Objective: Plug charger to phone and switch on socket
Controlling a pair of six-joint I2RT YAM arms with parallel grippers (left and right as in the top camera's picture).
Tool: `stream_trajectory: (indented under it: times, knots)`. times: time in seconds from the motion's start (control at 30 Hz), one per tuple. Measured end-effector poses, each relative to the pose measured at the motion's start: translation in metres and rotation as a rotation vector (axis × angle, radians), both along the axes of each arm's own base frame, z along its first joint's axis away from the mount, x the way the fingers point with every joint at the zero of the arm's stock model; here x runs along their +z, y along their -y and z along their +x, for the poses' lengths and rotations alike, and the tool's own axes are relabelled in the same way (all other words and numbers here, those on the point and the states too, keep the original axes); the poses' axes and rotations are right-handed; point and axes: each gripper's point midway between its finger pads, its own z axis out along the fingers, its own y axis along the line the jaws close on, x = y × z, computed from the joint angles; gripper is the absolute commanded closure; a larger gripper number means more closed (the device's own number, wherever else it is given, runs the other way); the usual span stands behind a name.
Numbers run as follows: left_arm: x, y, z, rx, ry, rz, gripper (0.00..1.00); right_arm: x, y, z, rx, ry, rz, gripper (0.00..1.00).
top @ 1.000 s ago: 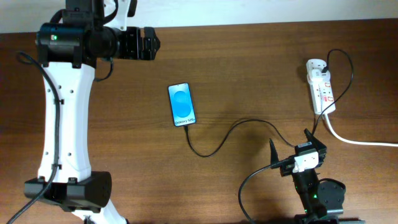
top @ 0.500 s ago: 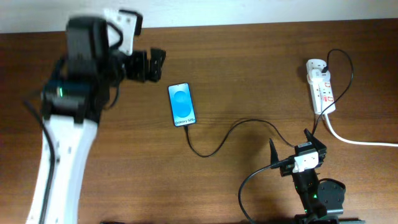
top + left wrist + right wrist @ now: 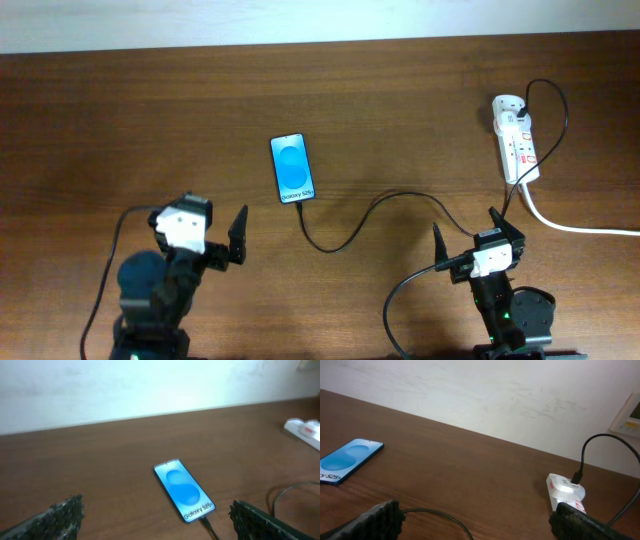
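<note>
The phone (image 3: 293,168) lies flat mid-table with its blue screen lit; it also shows in the left wrist view (image 3: 184,490) and the right wrist view (image 3: 345,460). The thin black charger cable (image 3: 350,235) has its tip in the phone's near end (image 3: 204,521) and curves right to the white socket strip (image 3: 515,140), where its black plug sits in the far end. My left gripper (image 3: 205,235) is open and empty, well above the table toward the front, a good way short of the phone. My right gripper (image 3: 470,240) is open and empty, short of the socket strip (image 3: 565,490).
The strip's thick white cord (image 3: 580,225) runs off the right edge. A loop of black cable (image 3: 445,517) lies just ahead of my right gripper. A pale wall borders the table's far edge (image 3: 150,415).
My left arm has pulled back from high over the far left of the table and folded down toward the front edge. The right arm, phone, cable and strip have not moved.
</note>
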Motion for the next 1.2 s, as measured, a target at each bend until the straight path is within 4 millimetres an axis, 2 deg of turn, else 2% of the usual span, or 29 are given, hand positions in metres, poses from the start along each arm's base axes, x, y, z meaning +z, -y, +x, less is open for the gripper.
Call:
stream_trajectory:
  times: [0.17, 0.57, 0.63, 1.2]
  knots:
    - [-0.02, -0.012, -0.017, 0.041, 0.066, -0.002, 0.01, 0.0, 0.0, 0.0, 0.0, 0.0, 0.0, 0.02]
    - [-0.044, -0.029, -0.026, 0.137, 0.192, 0.019, 0.01, 0.0, 0.0, 0.0, 0.0, 0.0, 0.0, 0.02]
    - [-0.056, -0.031, -0.027, 0.152, 0.178, 0.025, 0.01, 0.0, 0.0, 0.0, 0.0, 0.0, 0.0, 0.02]
    - [-0.055, -0.033, -0.027, 0.161, 0.189, 0.026, 0.01, 0.0, 0.0, 0.0, 0.0, 0.0, 0.0, 0.02]
